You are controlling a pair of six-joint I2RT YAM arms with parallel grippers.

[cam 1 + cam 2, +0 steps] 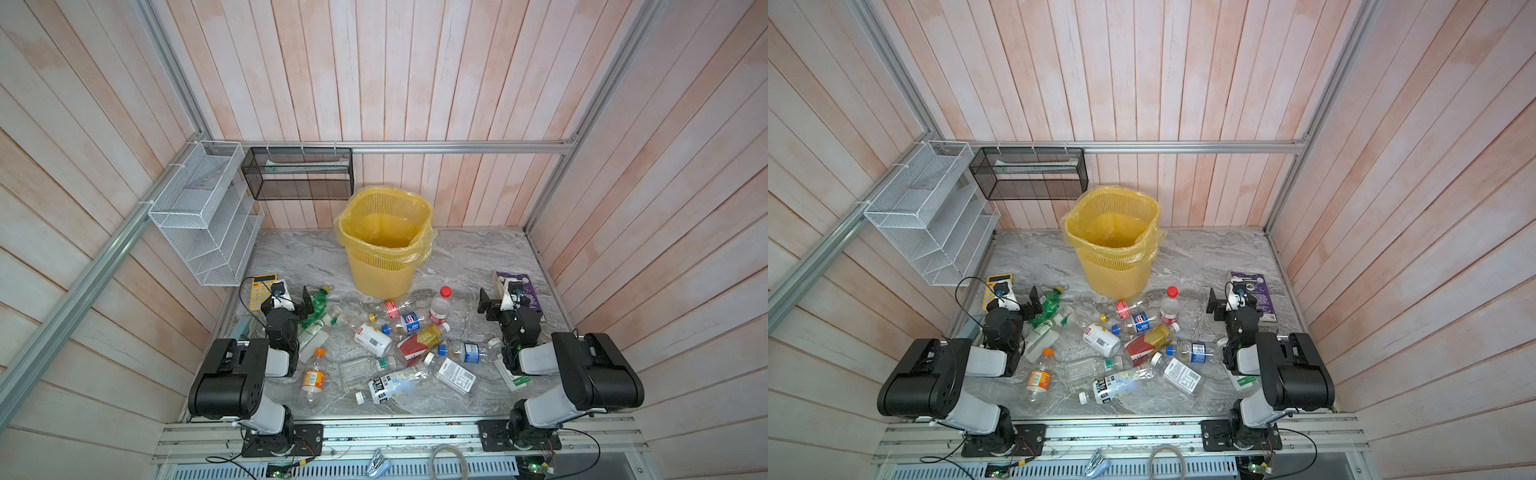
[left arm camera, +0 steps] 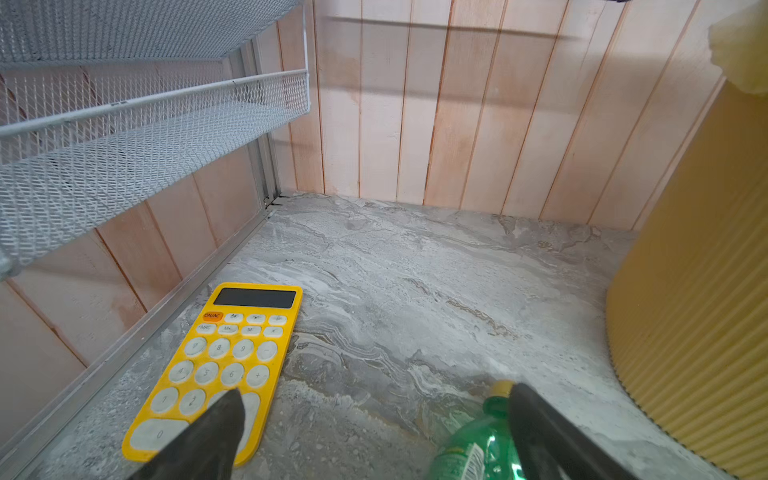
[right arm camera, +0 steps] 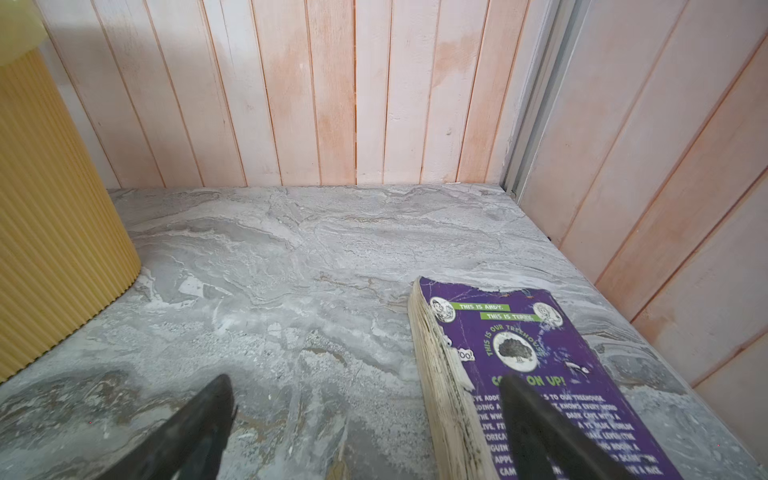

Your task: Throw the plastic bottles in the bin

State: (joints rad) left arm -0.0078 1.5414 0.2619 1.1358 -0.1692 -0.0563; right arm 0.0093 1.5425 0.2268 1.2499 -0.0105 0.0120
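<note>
Both are hanging wide open and empty: the left gripper beside a green bottle, the right gripper by a book. Bottles are lying scattered before the bin; pinching each mid-body is looking safest.

Scattered bottles before upright bin

- bin: ribbed matt yellow plastic, with a thin translucent film liner.
- plastic bottles: clear glossy plastic, some crumpled.
- table: smooth grey marble-look top.
- walls: matt whitewashed wood planks.
- rack: white-coated metal mesh.
- book: scuffed purple cover, yellowed paper edges.
</note>
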